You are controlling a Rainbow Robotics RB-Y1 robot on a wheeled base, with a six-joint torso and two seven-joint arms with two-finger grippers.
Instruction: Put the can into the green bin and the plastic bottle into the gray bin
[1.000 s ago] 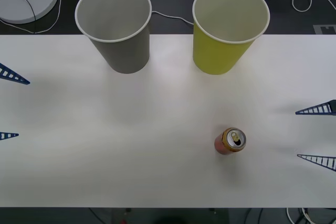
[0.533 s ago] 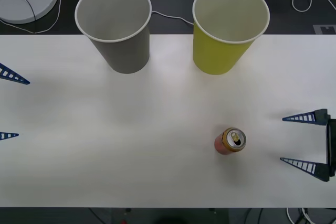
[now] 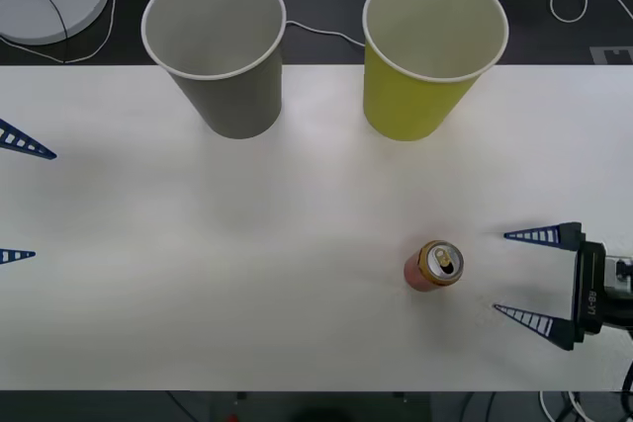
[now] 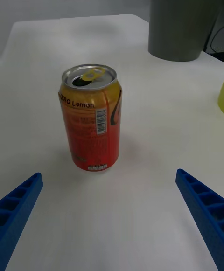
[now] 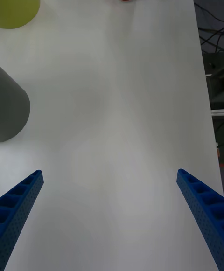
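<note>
Careful: your right gripper (image 3: 516, 275) is spread wide, just at 3 o'clock of the can (image 3: 433, 266) standing upright on the bench (image 3: 297, 244); drive in off-centre and a finger could topple it.

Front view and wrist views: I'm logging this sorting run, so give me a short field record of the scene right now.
can: the can upright on the white table, opened top, ungrasped
green bin: the green bin upright, far side
gray bin: the gray bin upright, beside it
right gripper: the right gripper open, beside the can
left gripper: the left gripper open, at table's left edge
</note>
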